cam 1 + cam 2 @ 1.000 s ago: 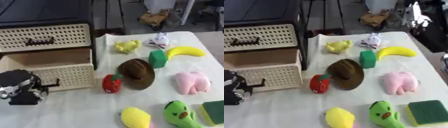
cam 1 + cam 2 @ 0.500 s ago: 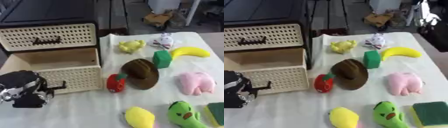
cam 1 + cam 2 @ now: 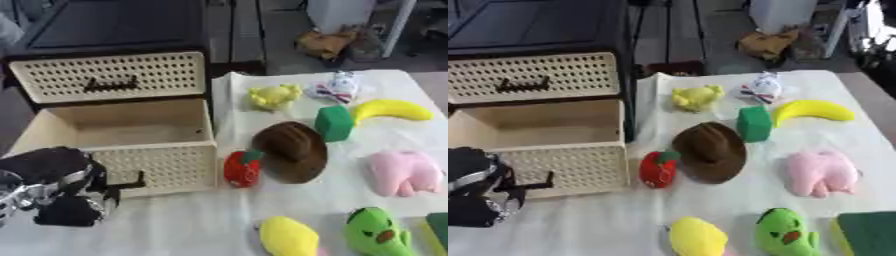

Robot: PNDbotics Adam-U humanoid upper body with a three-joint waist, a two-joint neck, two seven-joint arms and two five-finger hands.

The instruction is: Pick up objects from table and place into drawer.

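My left hand (image 3: 61,192) sits at the lower left, in front of the open drawer (image 3: 131,142); I cannot tell how its fingers stand. The toys lie on the counter (image 3: 175,225), a red one (image 3: 242,169), perhaps a strawberry, just beside the drawer front

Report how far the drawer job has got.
Done: the lower drawer stands pulled open, and what shows of its inside is bare. In hand: the drawer's handle; the left hand sits at its front, carrying no toy. Left: every toy, among them the red toy, brown hat, green block and banana.
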